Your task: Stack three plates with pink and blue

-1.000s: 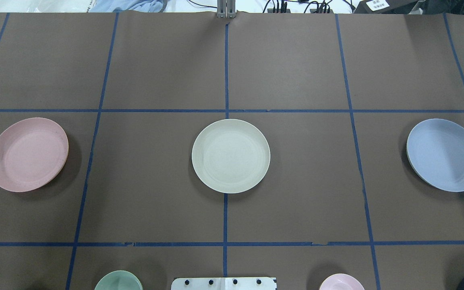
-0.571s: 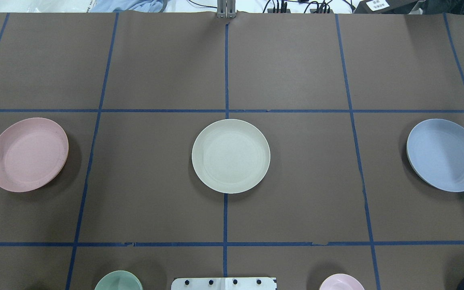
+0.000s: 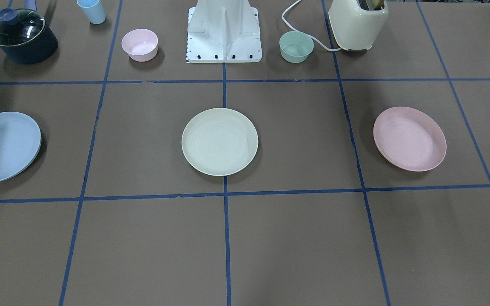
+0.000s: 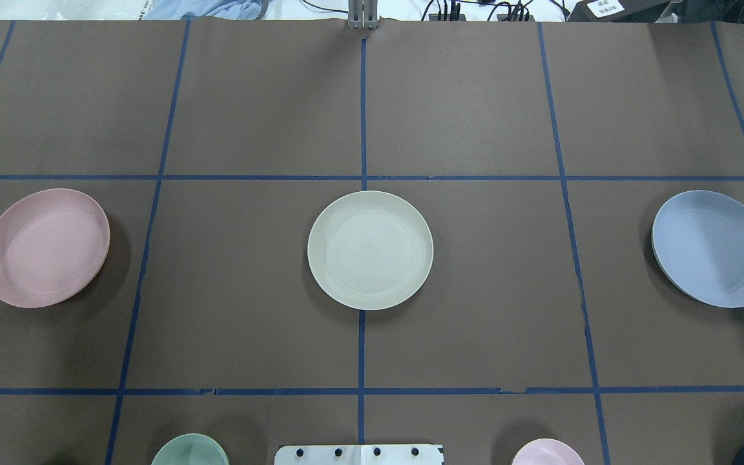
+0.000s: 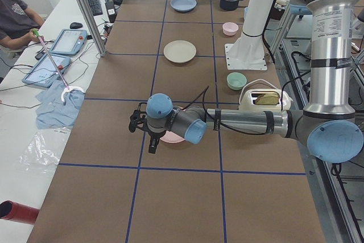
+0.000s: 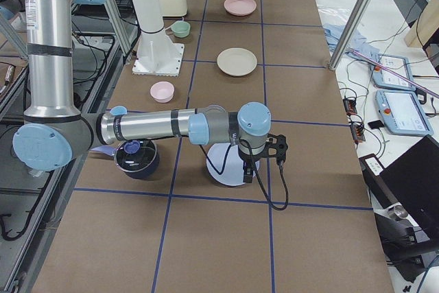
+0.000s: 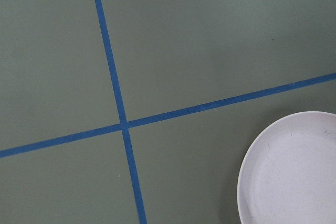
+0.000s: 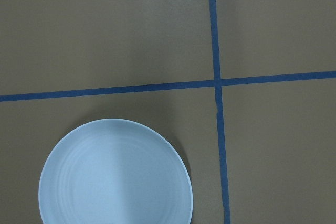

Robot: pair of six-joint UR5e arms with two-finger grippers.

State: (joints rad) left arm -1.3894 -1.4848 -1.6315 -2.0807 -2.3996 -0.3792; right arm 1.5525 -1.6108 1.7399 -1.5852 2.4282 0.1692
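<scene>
Three plates lie apart in a row on the brown table. The pink plate (image 4: 45,247) is on the left, the cream-green plate (image 4: 370,250) in the middle and the light blue plate (image 4: 714,248) on the right. My left gripper (image 5: 151,146) hangs above the pink plate's outer side; the plate shows at the left wrist view's lower right (image 7: 294,174). My right gripper (image 6: 247,173) hangs above the blue plate (image 6: 225,169), which fills the right wrist view's lower left (image 8: 115,174). Both grippers are open.
Near the robot base (image 3: 223,34) stand a small pink bowl (image 3: 139,44), a mint-green bowl (image 3: 296,46), a cream toaster (image 3: 357,23), a dark lidded pot (image 3: 21,36) and a blue cup (image 3: 92,10). An operator (image 5: 14,18) sits beside the table.
</scene>
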